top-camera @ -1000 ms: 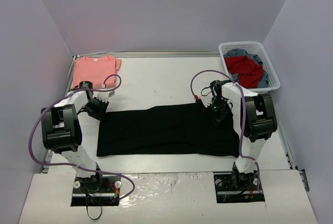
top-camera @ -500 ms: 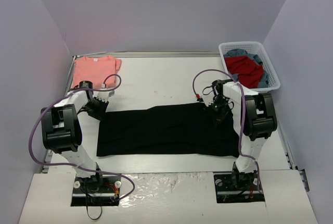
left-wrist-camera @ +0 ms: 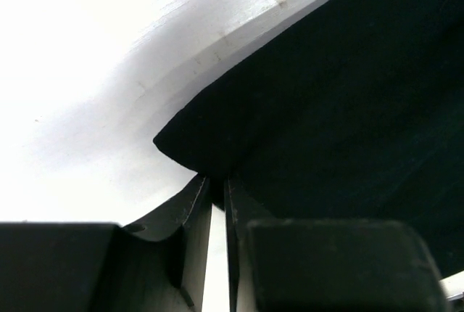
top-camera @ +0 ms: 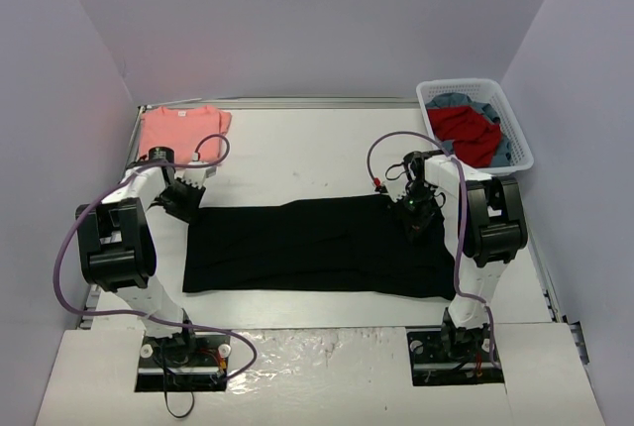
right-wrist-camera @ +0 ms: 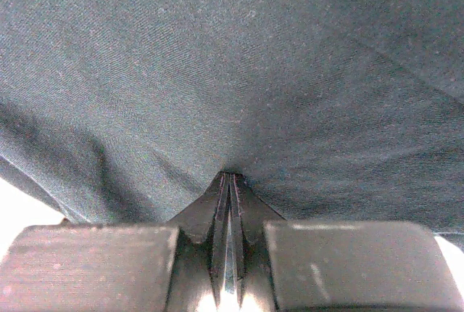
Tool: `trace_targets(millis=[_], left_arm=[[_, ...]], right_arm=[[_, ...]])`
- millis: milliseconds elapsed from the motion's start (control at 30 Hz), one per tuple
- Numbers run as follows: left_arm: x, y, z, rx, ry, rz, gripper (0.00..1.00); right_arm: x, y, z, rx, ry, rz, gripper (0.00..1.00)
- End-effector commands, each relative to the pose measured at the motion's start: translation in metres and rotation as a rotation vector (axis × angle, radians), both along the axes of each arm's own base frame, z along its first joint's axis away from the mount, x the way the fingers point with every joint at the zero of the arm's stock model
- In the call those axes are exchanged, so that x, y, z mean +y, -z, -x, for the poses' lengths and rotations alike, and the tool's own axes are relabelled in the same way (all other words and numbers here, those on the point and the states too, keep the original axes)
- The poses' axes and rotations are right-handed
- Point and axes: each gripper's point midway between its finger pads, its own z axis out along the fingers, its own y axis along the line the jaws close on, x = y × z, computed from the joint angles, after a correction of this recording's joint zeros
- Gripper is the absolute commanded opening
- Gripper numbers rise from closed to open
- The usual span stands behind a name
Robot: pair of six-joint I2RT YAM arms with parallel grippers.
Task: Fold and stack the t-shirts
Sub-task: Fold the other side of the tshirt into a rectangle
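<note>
Flat on desk [top-camera: 297, 149]: black tee [top-camera: 317, 248], left gripper [left-wrist-camera: 217, 181] clamped on its far-left corner, right gripper [right-wrist-camera: 230, 178] on its right end.

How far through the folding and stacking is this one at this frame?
Done: the pink t-shirt looks folded at the far-left corner. In hand: the black t-shirt lies as a long band mid-table, apparently partly folded; the left gripper pinches the far-left corner and the right gripper's closed fingers are on its right part. Left: finish folding it and stack the two. More clothes sit in the basket.
</note>
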Motion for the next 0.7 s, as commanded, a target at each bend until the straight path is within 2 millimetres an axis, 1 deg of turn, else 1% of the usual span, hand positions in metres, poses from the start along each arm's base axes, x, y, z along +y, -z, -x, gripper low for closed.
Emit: trace_targets(millis=[0,400,433,467,500,533,600,633,667], left_arm=[[0.0156,-0.0269,-0.0099,-0.067,-0.005,-0.058,0.11],[0.0215,-0.0268,-0.0142,-0.066,-0.007,-0.065,0.12],[0.0221,-0.0254,-0.0143,-0.063,-0.007,-0.065,0.11],[0.0214,-0.0246,-0.0147,-0.063,-0.005,-0.06,0.06],[0.0213,-0.0236,-0.0145,-0.059,-0.007,-0.059,0.04],[0.0211,-0.0233,-0.0148,-0.06,-0.007,-0.055,0.02],[0.018,-0.0206,-0.0148,-0.053,-0.003,-0.04,0.02],[0.0173,-0.0201,-0.0141,-0.05,-0.003,-0.033,0.03],[0.0161,-0.0196,-0.0134,-0.045,-0.002,-0.026,0.16]], right_arm=[[-0.0362,0.0701,0.036,0.139,-0.049,0.15,0.0],[-0.0365,0.0711,0.0366,0.141,-0.042,0.155,0.0],[-0.0366,0.0712,0.0372,0.143,-0.042,0.155,0.0],[-0.0365,0.0713,0.0369,0.141,-0.041,0.155,0.0],[-0.0368,0.0713,0.0368,0.141,-0.041,0.157,0.0],[-0.0367,0.071,0.0366,0.139,-0.041,0.157,0.0],[-0.0367,0.0707,0.0363,0.138,-0.04,0.157,0.0],[-0.037,0.0708,0.0369,0.139,-0.04,0.158,0.0],[-0.0371,0.0712,0.0378,0.142,-0.04,0.159,0.0]])
